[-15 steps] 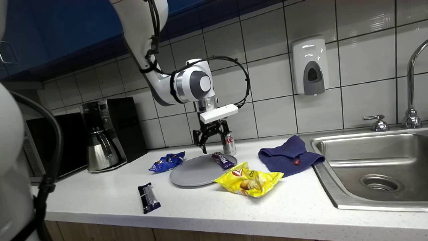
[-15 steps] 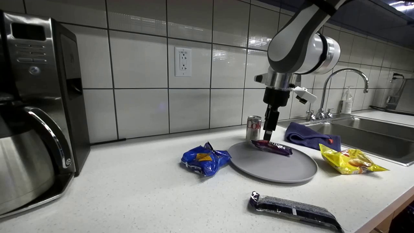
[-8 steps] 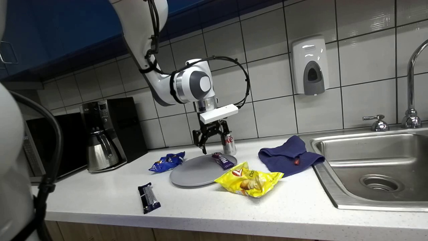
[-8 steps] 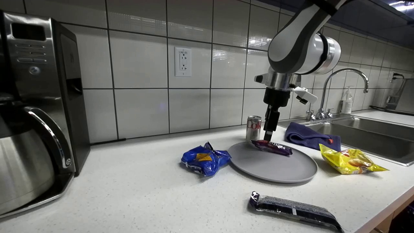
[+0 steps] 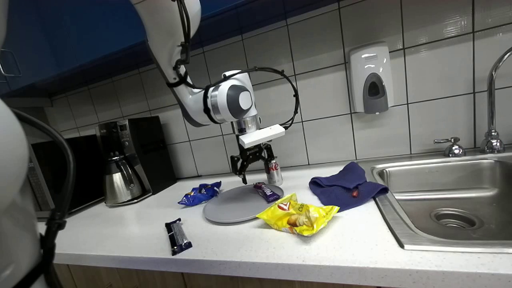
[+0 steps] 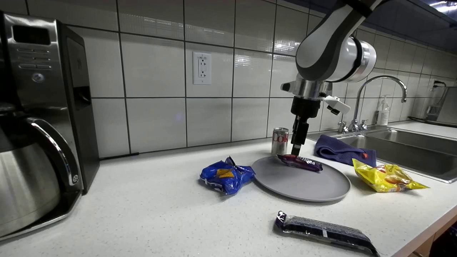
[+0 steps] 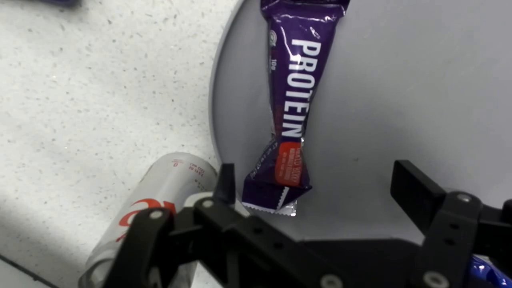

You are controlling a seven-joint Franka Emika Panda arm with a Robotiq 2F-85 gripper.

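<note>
No visible displacement since earlier frames. Gripper (image 7: 316, 182): jaws wide apart, nothing held, bottom of wrist view. Purple protein bar (image 7: 294, 92): upper centre of same view, lying on grey plate (image 7: 384, 100) near rim; silver Coke can (image 7: 156, 188) at lower left, just beside plate. Expected handling: bar light, slick and pliable outside, probably firm yet easily dented within. Likely best hold: across lettered mid-body, clear of crimped ends, with gentle squeeze on both long edges.
</note>
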